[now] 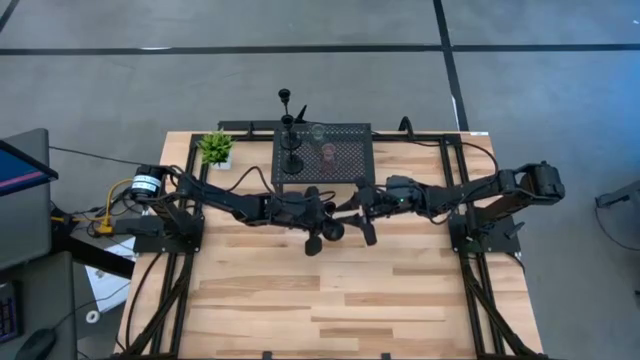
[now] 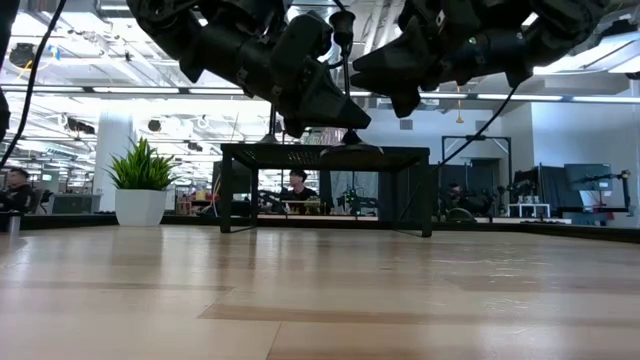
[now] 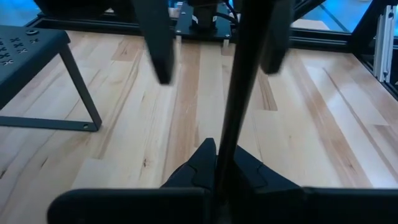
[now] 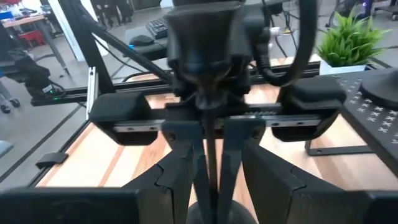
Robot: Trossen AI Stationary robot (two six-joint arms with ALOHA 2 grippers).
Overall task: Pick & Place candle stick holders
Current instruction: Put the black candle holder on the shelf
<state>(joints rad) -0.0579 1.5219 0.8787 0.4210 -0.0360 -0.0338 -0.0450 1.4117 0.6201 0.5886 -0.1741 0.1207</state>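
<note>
Left gripper [image 3: 214,180] pinching black holder [image 3: 239,93]

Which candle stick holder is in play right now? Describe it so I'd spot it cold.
On the wooden table, look just in front of the black perforated stand, where the two arms meet at mid-table. The left gripper is shut on the thin stem of a slim black holder, with the right gripper around it too. The other holders stand on the stand; this one is in the air.

A light wooden surface [image 1: 330,300] fills the frame's lower centre. At its upper edge stand a black perforated stand [image 1: 322,155] and, left of it, a potted plant [image 1: 215,149].
</note>
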